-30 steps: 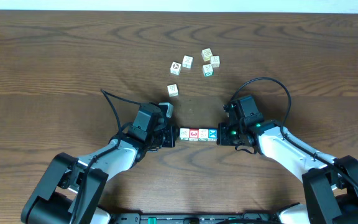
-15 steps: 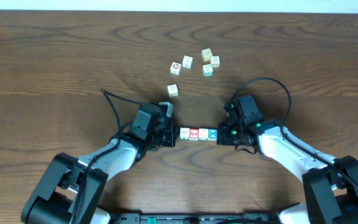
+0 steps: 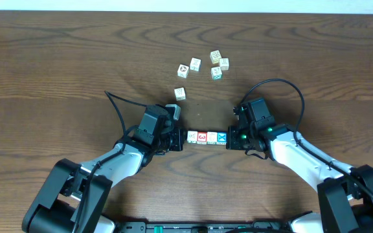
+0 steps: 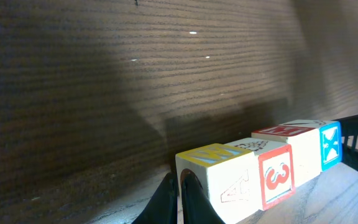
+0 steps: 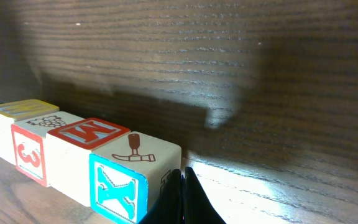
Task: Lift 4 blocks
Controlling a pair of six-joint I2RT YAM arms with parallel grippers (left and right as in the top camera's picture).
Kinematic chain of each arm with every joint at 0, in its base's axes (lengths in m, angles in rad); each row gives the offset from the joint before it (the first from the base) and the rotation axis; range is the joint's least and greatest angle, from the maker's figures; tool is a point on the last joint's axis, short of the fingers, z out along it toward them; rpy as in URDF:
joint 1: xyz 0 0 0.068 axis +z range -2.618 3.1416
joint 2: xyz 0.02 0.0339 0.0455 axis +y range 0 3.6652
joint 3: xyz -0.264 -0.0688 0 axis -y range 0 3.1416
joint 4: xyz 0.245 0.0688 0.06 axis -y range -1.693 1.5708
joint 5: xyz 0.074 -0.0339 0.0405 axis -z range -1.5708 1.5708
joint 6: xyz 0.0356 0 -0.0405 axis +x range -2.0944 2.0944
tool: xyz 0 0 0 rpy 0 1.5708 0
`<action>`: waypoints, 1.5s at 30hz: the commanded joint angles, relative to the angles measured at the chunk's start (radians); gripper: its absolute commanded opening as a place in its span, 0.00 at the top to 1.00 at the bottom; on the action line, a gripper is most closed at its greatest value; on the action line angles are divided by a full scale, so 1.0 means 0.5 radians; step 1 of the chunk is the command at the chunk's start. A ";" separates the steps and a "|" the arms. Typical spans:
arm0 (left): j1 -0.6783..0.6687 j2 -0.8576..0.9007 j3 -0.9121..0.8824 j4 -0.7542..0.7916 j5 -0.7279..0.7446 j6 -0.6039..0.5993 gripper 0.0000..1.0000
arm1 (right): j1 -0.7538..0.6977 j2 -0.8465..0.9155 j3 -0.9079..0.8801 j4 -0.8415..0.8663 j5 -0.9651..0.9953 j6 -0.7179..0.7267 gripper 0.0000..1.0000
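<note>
The 4 blocks form one tight row [image 3: 206,137] squeezed end to end between my two grippers. My left gripper [image 3: 182,138] is shut and presses its closed tips [image 4: 179,186] against the yellow-topped white block [image 4: 219,180]. Beside that block come the red "3" block [image 4: 275,177], a red-topped block [image 5: 73,155] and the blue "X" block [image 5: 120,190]. My right gripper [image 3: 230,138] is shut, its tips [image 5: 182,186] against the blue block's end face. The row's shadow lies apart from it on the wood, so it seems to hang just above the table.
Several pale loose cubes lie farther back: one [image 3: 180,94] just behind the left gripper, and a cluster [image 3: 182,69], [image 3: 195,63], [image 3: 217,72] beyond. The right arm's black cable [image 3: 283,87] loops behind it. The table's far edge [image 3: 186,11] runs along the top.
The row of blocks and both gripper tips have shifted slightly up the overhead image together. Both grippers stay shut, and the loose cubes have not moved.
</note>
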 commanded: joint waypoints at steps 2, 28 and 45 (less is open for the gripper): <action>-0.051 -0.045 0.118 0.041 0.257 -0.012 0.93 | 0.080 -0.077 0.095 0.044 -0.401 -0.001 0.99; -0.051 -0.130 0.118 0.019 0.263 -0.011 0.93 | 0.079 -0.118 0.102 0.046 -0.371 0.053 0.99; -0.051 -0.130 0.126 0.020 0.263 -0.011 0.93 | 0.079 -0.118 0.173 0.007 -0.371 0.053 0.99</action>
